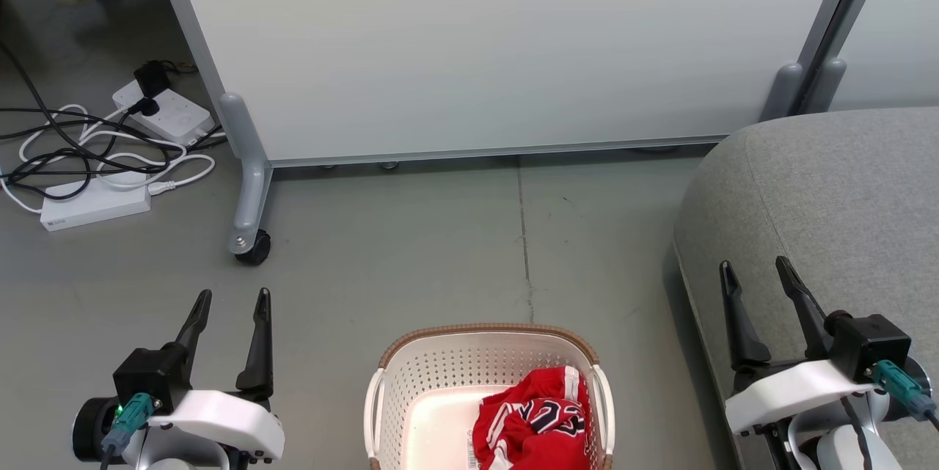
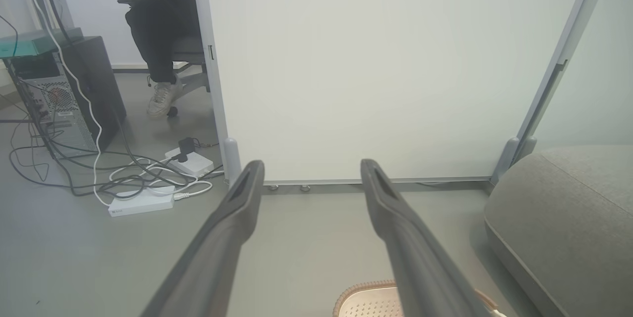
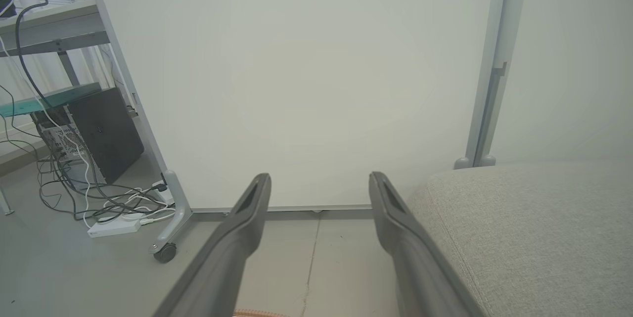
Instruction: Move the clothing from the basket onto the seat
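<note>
While the left arm hovers low over the grey floor [image 1: 411, 250], the basket [image 1: 484, 328] stands on that floor at the bottom centre of the head view, between the two grippers and apart from both. The clothing [image 1: 535, 419] lies bunched inside the basket against its right wall. Red fabric with white stripes and navy-and-white lettering is visible. To the left of the heap the pale basket floor is bare. How many garments make up the heap cannot be told.

The left gripper [image 1: 235, 294] sits at the lower left, fingers spread apart, holding nothing. The right gripper [image 1: 753, 262] sits at the lower right, fingers likewise spread and empty, over the near edge of the seat [image 1: 829, 184]. The seat occupies the right side, near the basket, with a strip of floor between them.

Along the left wrist view, the fingers [image 2: 232, 228] point toward the foot of a white partition panel [image 2: 376, 60], and the brown basket rim shows at the bottom edge.

Left of the partition, two white power strips [image 1: 95, 206] lie among tangled cables [image 1: 66, 155], near a caster [image 1: 253, 246] on the partition's leg. A person's shoe [image 2: 163, 99] rests on the floor beside a computer tower [image 2: 74, 94].
</note>
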